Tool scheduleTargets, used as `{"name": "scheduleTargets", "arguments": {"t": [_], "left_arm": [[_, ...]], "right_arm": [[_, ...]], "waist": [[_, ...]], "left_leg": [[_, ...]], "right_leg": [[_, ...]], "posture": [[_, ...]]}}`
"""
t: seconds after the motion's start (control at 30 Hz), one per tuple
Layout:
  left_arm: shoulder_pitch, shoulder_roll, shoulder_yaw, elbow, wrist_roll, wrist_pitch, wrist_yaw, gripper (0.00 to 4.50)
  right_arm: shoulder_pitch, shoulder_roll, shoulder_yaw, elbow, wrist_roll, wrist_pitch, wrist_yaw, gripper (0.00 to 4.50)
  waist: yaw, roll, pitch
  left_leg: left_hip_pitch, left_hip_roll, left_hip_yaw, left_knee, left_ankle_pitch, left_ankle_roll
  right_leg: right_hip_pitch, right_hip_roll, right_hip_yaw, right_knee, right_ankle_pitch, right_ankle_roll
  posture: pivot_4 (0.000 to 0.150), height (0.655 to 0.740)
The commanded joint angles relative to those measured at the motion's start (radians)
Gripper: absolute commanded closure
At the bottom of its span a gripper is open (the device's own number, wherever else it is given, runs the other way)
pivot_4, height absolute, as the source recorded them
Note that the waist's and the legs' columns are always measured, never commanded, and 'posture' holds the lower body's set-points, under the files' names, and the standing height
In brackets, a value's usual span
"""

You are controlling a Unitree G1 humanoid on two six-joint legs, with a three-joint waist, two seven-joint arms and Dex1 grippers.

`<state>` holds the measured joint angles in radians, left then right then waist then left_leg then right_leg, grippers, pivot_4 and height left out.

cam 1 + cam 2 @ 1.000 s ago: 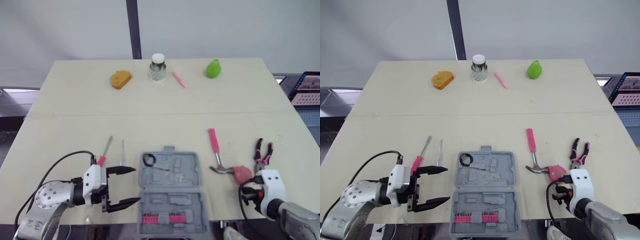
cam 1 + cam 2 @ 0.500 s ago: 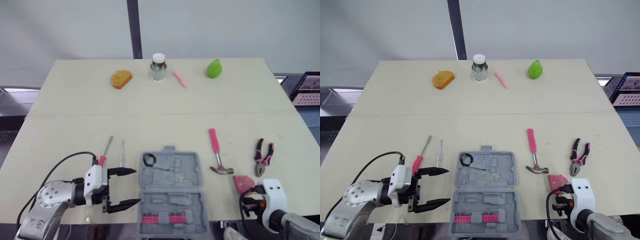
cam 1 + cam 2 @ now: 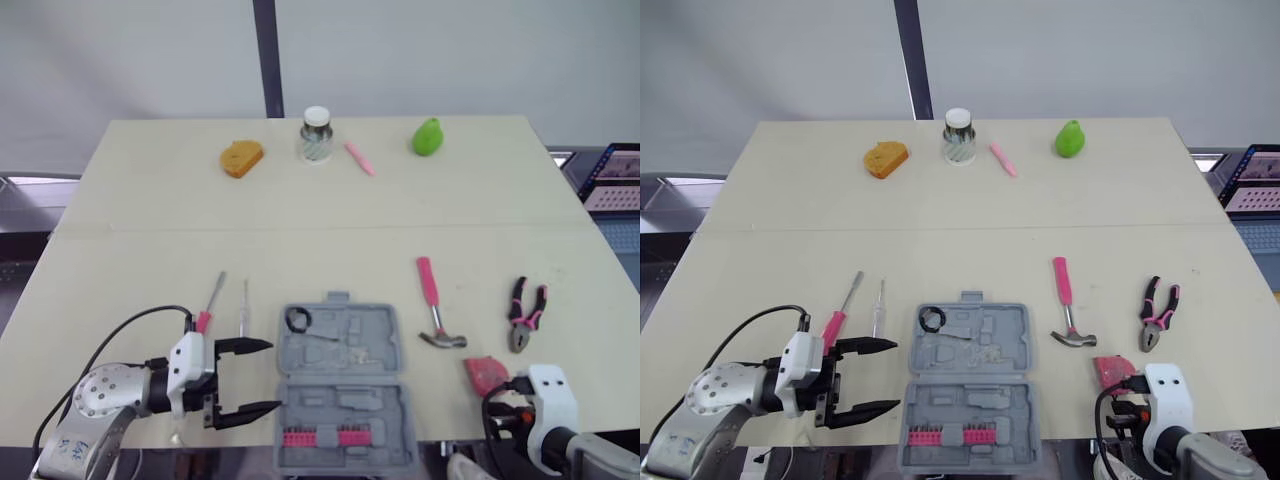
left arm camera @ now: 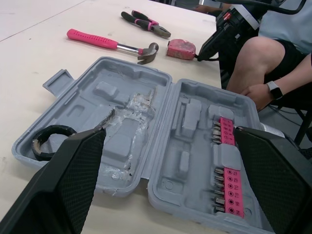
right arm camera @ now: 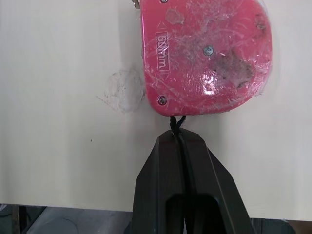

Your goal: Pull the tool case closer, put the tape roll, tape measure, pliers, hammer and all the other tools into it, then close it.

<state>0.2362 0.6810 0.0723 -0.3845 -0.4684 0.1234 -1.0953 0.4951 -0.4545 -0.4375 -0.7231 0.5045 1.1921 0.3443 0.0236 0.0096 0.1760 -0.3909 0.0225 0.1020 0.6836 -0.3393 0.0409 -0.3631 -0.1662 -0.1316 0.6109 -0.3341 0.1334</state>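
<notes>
The grey tool case lies open near the table's front edge, with a black tape roll in its far left corner and pink bit strips in the near half. My left gripper is open just left of the case, apart from it. To the right lie the pink-handled hammer and the pliers. My right gripper is shut on the black cord of the red tape measure, which rests flat near the front edge. Two screwdrivers lie left of the case.
Along the far edge stand an orange block, a jar, a pink marker and a green pear. A laptop sits off the right side. A seated person's knee and hand are beyond the front edge.
My right gripper has drawn back toward the front edge, dragging the tape measure by its cord away from the hammer head. The pliers now lie uncovered. The left gripper has stayed put.
</notes>
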Motion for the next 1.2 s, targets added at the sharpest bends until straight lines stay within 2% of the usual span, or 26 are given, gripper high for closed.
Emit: {"name": "scheduleTargets", "arguments": {"t": [0.03,0.43,0.53,0.63,0.77,0.8,0.87,1.0,1.1,1.2], "left_arm": [[0.000,0.008,0.009,-0.019,-0.021,-0.005,-0.010,0.00],[0.002,0.010,0.012,-0.021,-0.022,-0.004,-0.011,0.00],[0.002,0.009,0.012,-0.021,-0.022,-0.004,-0.011,0.00],[0.000,0.007,0.011,-0.017,-0.021,-0.004,-0.010,0.00],[0.008,-0.001,-0.001,-0.025,-0.021,-0.005,-0.007,0.00],[0.011,-0.002,-0.003,-0.028,-0.017,-0.007,-0.004,0.00],[0.014,-0.004,-0.006,-0.031,-0.008,-0.015,0.000,0.00],[-0.111,-0.003,-0.045,-0.078,-0.020,0.102,0.072,0.00],[-0.100,-0.007,-0.046,-0.082,-0.018,0.106,0.081,0.00],[-0.042,-0.015,-0.038,-0.029,-0.005,0.035,0.041,0.00]], "right_arm": [[0.024,0.010,-0.006,-0.035,0.017,0.008,0.002,4.49],[0.017,0.003,0.001,-0.025,0.021,0.013,0.003,4.49],[0.021,-0.013,-0.019,-0.023,0.042,0.043,0.023,3.64],[0.039,-0.030,-0.074,-0.041,0.092,0.064,0.060,2.39],[0.103,-0.123,-0.216,-0.070,0.214,0.086,0.205,0.37],[0.110,-0.156,-0.260,-0.051,0.233,0.086,0.238,0.07],[0.118,-0.210,-0.316,-0.019,0.261,0.082,0.286,0.07],[0.127,-0.304,-0.362,0.025,0.301,0.069,0.374,0.07],[0.148,-0.342,-0.378,0.040,0.300,0.033,0.420,0.07],[0.204,-0.386,-0.396,0.071,0.245,-0.095,0.526,0.07]], "waist": [[0.000,0.000,0.000],[0.000,0.000,0.000],[0.000,0.000,0.000],[0.002,0.000,0.000],[0.002,0.001,0.001],[0.002,0.001,0.001],[0.000,0.000,0.001],[0.004,-0.002,0.003],[0.004,-0.002,0.003],[0.000,-0.002,0.003]], "left_leg": [[0.000,0.000,0.000,0.000,0.000,0.000],[0.000,0.001,0.000,0.000,0.000,-0.001],[0.000,0.001,0.001,0.000,0.000,-0.001],[0.000,0.001,0.001,0.000,0.000,0.000],[-0.001,0.000,0.001,0.000,0.000,0.001],[-0.001,0.000,0.001,0.000,0.000,0.001],[0.000,0.000,0.001,0.000,0.000,0.001],[0.001,0.001,0.002,0.000,0.002,0.001],[0.001,0.001,-0.001,-0.001,0.002,0.000],[0.001,0.001,0.000,-0.002,0.002,0.000]], "right_leg": [[0.000,0.000,0.000,0.000,0.000,0.000],[-0.001,0.000,0.001,0.000,0.000,0.000],[-0.001,0.000,0.001,0.000,0.000,0.000],[-0.001,0.000,0.001,0.000,0.000,0.000],[-0.001,0.000,0.002,0.000,0.000,0.000],[-0.001,-0.001,0.002,0.000,0.000,0.000],[-0.001,0.000,0.002,-0.001,0.000,0.000],[0.001,0.000,0.002,-0.001,0.000,0.000],[0.002,0.000,0.004,-0.001,0.000,0.000],[0.002,0.002,0.002,-0.002,0.000,0.000]], "posture": [[0.150,0.6950],[0.150,0.6950],[0.150,0.6950],[0.150,0.6950],[0.150,0.6950],[0.150,0.6950],[0.150,0.6950],[0.150,0.6950],[0.150,0.6950],[0.150,0.6950]]}}
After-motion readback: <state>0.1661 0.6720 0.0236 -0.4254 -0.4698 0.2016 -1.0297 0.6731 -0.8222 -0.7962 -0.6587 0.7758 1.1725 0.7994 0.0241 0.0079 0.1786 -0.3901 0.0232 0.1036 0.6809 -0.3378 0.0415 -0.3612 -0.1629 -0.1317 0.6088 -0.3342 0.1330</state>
